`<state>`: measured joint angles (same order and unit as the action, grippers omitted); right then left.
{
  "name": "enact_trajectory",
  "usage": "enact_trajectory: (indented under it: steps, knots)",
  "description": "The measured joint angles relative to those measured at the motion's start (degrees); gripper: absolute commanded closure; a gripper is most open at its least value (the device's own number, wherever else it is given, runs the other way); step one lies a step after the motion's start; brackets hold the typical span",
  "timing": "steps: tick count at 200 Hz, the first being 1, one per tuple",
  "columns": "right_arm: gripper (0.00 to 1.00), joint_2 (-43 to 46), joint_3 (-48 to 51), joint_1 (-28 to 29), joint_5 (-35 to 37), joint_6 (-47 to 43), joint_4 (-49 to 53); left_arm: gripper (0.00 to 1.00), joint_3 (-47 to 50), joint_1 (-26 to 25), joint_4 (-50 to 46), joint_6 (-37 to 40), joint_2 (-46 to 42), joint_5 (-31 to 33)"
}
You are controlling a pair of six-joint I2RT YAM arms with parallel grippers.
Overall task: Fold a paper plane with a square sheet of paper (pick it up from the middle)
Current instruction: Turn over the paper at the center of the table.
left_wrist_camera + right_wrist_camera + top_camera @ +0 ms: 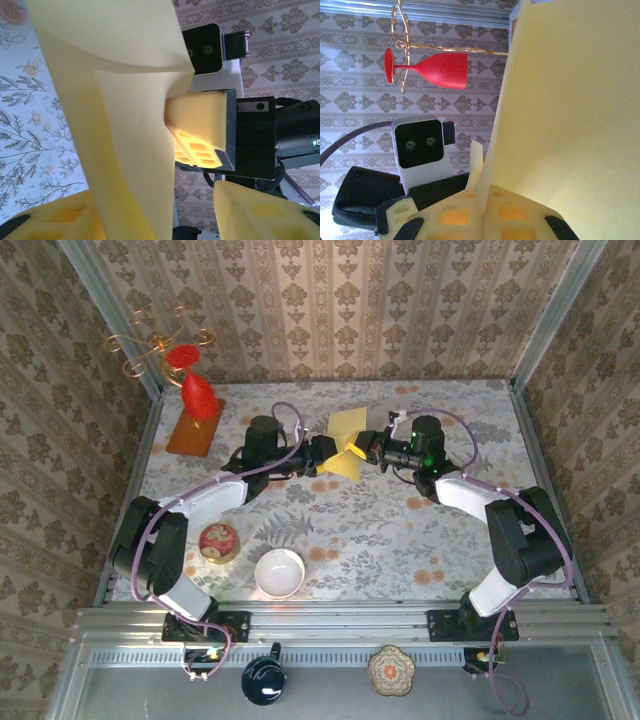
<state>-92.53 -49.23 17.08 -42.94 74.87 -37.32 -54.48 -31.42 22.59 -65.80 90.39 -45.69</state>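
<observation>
Above the table [400,540], the part-folded sheet [348,426] is held aloft. Right gripper [374,452] is pinched on it; left gripper [326,454] is spread around it. Step is judged mid-fold; a left pinch is needed next.

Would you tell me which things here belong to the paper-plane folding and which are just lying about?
In the job:
yellow paper, held up between the arms
right gripper, shut on the paper
left gripper, fingers apart around the paper

Lying about:
white bowl
red glass on the gold rack
orange board
small round red item
</observation>
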Motion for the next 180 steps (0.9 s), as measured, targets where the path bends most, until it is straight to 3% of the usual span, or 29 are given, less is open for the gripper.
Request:
enact_trajectory:
  steps: [65,84,128,155,180]
  knots:
    - [0.94,0.00,0.98,-0.39,-1.29,-0.07,0.22,0.68,0.15,0.07,0.22,0.00,1.49,-0.68]
    - [0.88,0.02,0.98,-0.44,-1.36,-0.11,0.33,0.74,0.20,0.13,0.17,-0.02,1.92,-0.87]
    - [0.59,1.11,1.57,-1.46,-1.46,-2.95,5.25,0.81,0.22,0.72,-0.59,1.16,1.95,-0.96]
    - [0.55,4.44,2.49,-3.78,-0.02,-6.97,13.09,0.84,0.17,1.09,-4.39,3.96,1.92,-0.35]
    - [0.54,8.33,2.49,-5.88,3.13,-11.98,21.66,0.86,-2.16,1.49,-15.80,10.95,1.92,2.93]
